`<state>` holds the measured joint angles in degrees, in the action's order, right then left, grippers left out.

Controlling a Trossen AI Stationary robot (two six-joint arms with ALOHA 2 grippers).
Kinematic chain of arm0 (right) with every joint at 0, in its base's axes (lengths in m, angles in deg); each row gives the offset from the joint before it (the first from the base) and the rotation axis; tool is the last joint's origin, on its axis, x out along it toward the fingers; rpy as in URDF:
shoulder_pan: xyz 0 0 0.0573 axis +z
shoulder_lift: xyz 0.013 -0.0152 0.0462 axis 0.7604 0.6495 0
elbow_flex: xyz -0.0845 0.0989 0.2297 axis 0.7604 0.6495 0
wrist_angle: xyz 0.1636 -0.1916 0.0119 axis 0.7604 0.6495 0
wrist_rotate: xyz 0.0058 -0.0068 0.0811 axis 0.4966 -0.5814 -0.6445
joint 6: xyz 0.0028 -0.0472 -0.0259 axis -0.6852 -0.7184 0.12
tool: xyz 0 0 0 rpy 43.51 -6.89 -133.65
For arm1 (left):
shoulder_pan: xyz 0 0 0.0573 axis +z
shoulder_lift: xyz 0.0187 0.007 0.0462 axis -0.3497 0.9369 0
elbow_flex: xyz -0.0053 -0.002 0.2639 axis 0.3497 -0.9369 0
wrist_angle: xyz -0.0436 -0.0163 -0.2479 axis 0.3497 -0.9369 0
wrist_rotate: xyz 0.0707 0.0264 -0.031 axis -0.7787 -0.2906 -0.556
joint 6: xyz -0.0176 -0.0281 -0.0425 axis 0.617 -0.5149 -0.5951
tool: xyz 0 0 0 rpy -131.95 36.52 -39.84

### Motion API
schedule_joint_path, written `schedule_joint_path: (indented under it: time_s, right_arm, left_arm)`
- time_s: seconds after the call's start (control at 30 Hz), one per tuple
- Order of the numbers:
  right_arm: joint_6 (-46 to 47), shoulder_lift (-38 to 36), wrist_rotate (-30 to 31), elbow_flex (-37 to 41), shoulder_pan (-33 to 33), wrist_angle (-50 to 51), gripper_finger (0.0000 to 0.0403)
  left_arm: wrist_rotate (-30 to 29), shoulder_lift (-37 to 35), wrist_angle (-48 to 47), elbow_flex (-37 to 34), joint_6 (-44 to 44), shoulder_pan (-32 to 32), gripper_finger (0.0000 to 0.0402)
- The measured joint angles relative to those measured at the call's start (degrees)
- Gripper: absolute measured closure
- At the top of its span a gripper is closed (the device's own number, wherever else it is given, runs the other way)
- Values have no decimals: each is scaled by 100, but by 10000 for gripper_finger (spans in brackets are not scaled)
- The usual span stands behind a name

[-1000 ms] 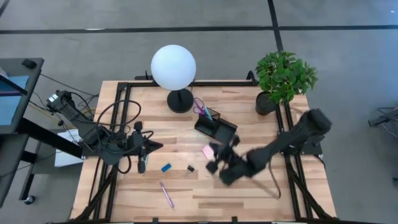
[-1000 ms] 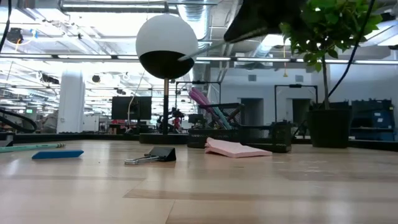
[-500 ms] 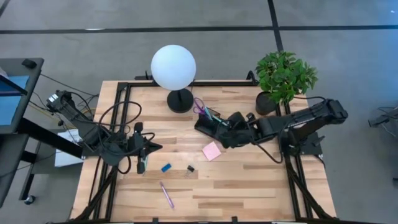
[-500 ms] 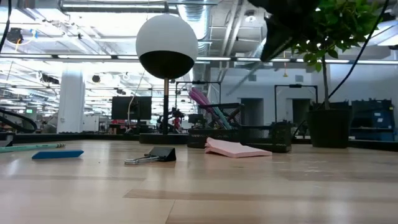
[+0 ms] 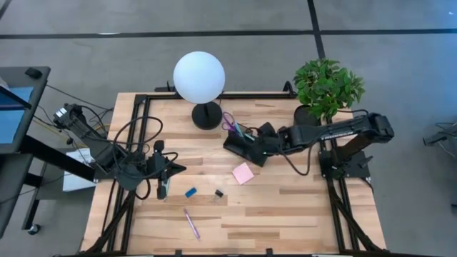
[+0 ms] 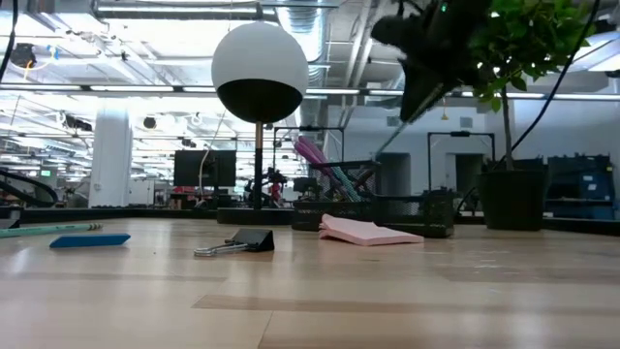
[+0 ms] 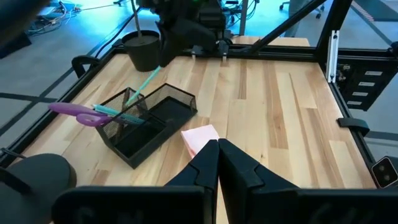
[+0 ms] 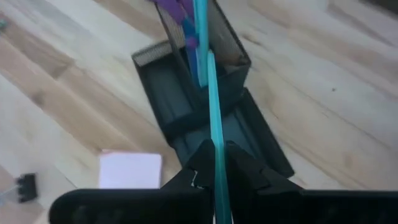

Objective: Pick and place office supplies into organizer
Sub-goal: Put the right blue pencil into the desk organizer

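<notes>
While high view hides grip, wrist cam shows right end effector clenched on teal pen above organizer.

Light wood table, matt; black wire-mesh organizer; glossy teal pen.

Three pens (one purple), one organizer, two grippers.

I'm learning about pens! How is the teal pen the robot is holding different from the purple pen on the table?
The teal pen is pinched in the right gripper's fingers, over the organizer; the purple pen lies flat on the table, untouched. The teal one is beside the scissors; the purple one lies alone. Both are thin.
</notes>
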<state>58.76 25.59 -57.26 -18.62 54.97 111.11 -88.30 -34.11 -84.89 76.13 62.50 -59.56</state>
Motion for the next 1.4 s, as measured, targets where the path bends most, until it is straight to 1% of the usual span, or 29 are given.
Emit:
schedule_joint_path:
  time_s: [0.07,0.2,0.33,0.5,0.6,0.7,0.87,1.0,1.1,1.2,1.4]
  right_arm:
    - [-88,41,-129,-12,-88,-96,375]
    - [-315,61,-136,-5,-171,-309,339]
    - [-368,58,-98,-7,-272,-451,325]
    - [-530,58,-36,-7,-391,-742,323]
    - [-665,58,20,-7,-354,-729,327]
    - [-717,58,41,-7,-182,-733,332]
    - [-1143,60,83,-7,247,-649,331]
    - [-1830,303,463,2,598,-389,331]
    - [-2029,566,622,-13,717,-416,331]
    - [-2033,879,624,-7,659,-419,330]
    - [-2031,1314,599,-7,251,-436,330]
  left_arm:
    - [22,-2,-14,0,-1,0,398]
    - [23,-1,-100,-2,-2,0,398]
    - [25,0,-137,-2,-2,0,398]
    - [25,0,-178,-2,-2,0,398]
    - [30,0,-284,-2,-43,0,398]
    - [59,0,-414,-2,-168,0,398]
    - [67,0,-609,-2,-312,1,398]
    - [67,0,-606,-2,-326,1,398]
    - [67,2,-601,-4,-326,2,398]
    - [62,20,-584,-4,-328,0,398]
    - [72,73,-579,-4,-372,-5,398]
